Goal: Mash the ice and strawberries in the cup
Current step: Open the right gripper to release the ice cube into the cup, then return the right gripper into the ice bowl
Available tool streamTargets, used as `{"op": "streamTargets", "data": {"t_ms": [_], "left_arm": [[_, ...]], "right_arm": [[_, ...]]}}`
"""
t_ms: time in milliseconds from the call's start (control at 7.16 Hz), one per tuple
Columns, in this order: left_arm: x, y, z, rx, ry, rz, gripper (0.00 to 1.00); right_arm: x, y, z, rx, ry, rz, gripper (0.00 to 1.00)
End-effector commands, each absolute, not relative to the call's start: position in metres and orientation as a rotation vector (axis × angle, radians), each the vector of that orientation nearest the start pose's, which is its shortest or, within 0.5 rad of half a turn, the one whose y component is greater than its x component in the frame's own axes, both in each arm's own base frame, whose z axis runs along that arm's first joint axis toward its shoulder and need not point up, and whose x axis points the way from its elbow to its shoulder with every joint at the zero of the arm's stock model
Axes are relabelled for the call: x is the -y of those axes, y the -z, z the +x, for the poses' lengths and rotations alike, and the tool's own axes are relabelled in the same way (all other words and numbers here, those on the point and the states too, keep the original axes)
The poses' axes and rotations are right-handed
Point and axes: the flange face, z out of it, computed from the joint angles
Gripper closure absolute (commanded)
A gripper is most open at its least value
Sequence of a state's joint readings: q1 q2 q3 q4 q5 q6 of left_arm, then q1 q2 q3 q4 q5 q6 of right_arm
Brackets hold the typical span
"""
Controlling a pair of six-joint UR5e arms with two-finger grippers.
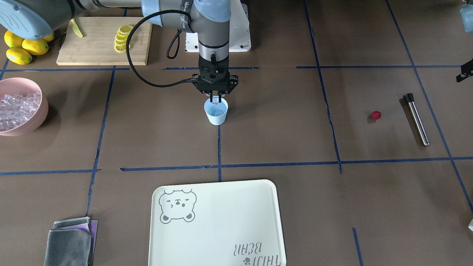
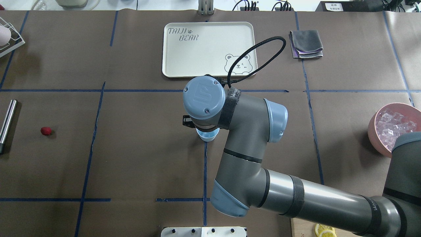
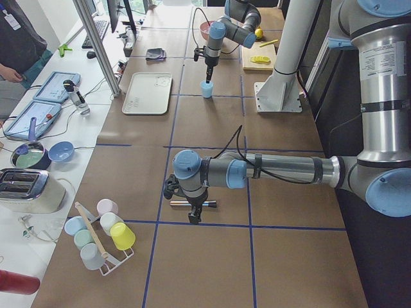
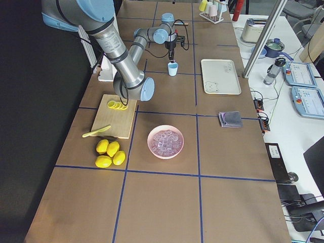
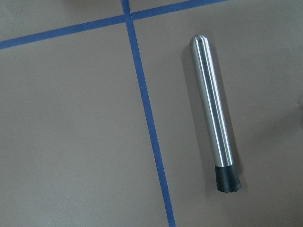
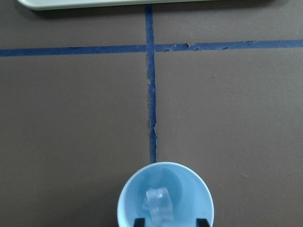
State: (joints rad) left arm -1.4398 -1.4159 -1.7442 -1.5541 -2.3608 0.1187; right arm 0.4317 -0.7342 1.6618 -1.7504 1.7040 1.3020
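Right wrist-mounted view looks down past the right gripper (image 6: 169, 221), whose fingertips (image 6: 138, 221) show at the picture's 6 o'clock edge. They stand parted, wider than the single ice cube (image 6: 159, 203) seen between them. Neither tip touches the cube, so the jaws grip nothing. The cube lies within the mouth of the light-blue cup (image 6: 189, 184); whether it rests on the bottom cannot be told. The cup stands upright on the brown table (image 1: 277, 122), at the end of a blue tape line, directly beneath the gripper.

In the exterior front-facing view the strawberry (image 1: 375, 115) lies on the table at the cup's 3 o'clock, well apart from it. A steel muddler (image 1: 416, 120) with a black tip lies farther out the same way. At the cup's 9 o'clock a pink bowl (image 1: 43, 107) holds more ice (image 1: 18, 109). A cream tray (image 1: 221, 229) lies at 6 o'clock. A cutting board (image 1: 96, 44) with lemon slices (image 1: 123, 38) lies at 10 o'clock, with whole lemons (image 1: 26, 48) beside it.

The left gripper (image 3: 194, 217) hovers over the muddler. Its wrist camera shows the muddler but no fingers, so the state of its jaws cannot be told.
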Motion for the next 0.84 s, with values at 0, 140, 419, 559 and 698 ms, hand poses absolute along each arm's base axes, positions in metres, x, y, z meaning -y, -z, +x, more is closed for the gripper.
{"op": "streamTargets", "data": {"t_ms": [0,140,419,559,698], "left_arm": [[0.431,-0.645,-0.006,-0.79,-0.238,-0.004,0.0],[0.431,-0.645,-0.006,-0.792,-0.237,-0.004,0.0],[0.431,-0.646,-0.006,-0.79,-0.237,-0.005,0.0],[0.431,-0.647,-0.006,-0.79,-0.236,-0.008,0.0],[0.431,-0.647,-0.006,-0.79,-0.236,-0.008,0.0]], "right_arm": [[0.399,-0.138,-0.577,0.742,-0.096,0.145,0.0],[0.414,-0.139,-0.565,0.74,-0.073,0.163,0.0],[0.461,-0.177,-0.511,0.722,0.008,0.155,0.0],[0.486,-0.206,-0.458,0.729,0.073,0.153,0.01],[0.505,-0.23,-0.409,0.743,0.142,0.159,0.01]]}}
